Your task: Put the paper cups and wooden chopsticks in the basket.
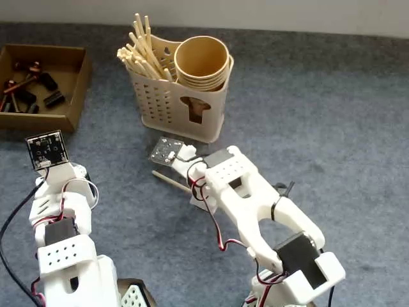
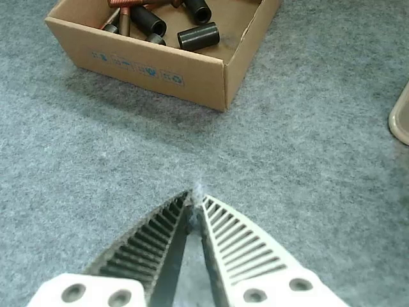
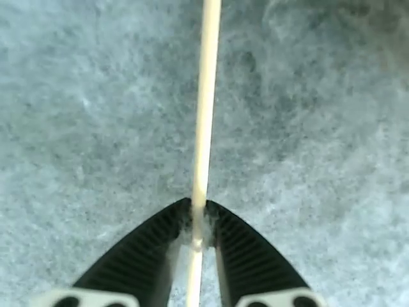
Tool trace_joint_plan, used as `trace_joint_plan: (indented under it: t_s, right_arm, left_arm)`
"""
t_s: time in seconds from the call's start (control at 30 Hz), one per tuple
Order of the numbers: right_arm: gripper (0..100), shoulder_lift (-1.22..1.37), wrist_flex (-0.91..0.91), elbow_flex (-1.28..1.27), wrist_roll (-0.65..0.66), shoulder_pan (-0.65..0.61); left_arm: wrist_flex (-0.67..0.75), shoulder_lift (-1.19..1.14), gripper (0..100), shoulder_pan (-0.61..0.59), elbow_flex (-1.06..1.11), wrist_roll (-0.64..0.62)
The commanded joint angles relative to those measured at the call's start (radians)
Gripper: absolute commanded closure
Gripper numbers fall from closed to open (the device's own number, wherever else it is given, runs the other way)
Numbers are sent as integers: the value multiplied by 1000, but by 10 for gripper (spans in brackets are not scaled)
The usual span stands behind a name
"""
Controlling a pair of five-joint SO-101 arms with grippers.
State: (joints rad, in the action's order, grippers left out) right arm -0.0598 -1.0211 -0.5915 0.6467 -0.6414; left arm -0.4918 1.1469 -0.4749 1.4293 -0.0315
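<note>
A white perforated basket (image 1: pixel 167 105) stands at the back of the grey carpet. It holds a stack of paper cups (image 1: pixel 202 61) and several wooden chopsticks (image 1: pixel 142 52). One more chopstick (image 1: pixel 169 180) lies flat on the carpet in front of the basket. My right arm (image 1: pixel 239 188) bends over its near end. In the right wrist view my right gripper (image 3: pixel 198 210) is shut on that chopstick (image 3: pixel 204 121), low against the carpet. My left gripper (image 2: pixel 194 197) is shut with nothing in it, hovering over bare carpet; the left arm (image 1: pixel 61 214) sits at the front left.
A cardboard box (image 1: pixel 77 83) of dark cylinders and copper-coloured parts sits at the back left, also ahead of the left gripper as the box (image 2: pixel 160 67). The basket's corner (image 2: pixel 401 118) shows in the left wrist view.
</note>
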Motion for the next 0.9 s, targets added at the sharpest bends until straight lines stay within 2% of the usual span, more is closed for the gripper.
trace_joint_plan:
  t_s: [0.0, 0.1, 0.57, 0.87]
  right_arm:
    - [871, -39, -2, -1, -26, -10]
    - [796, -41, -2, -1, -95, -12]
    - [800, -24, 375, -15, -204, -136]
    - [801, 168, 398, -33, -201, -136]
  left_arm:
    - [21, 13, 989, 2, -4, -3]
    - [21, 13, 989, 5, -4, -3]
    - [21, 13, 989, 5, -4, -3]
    - [21, 13, 989, 4, -4, -3]
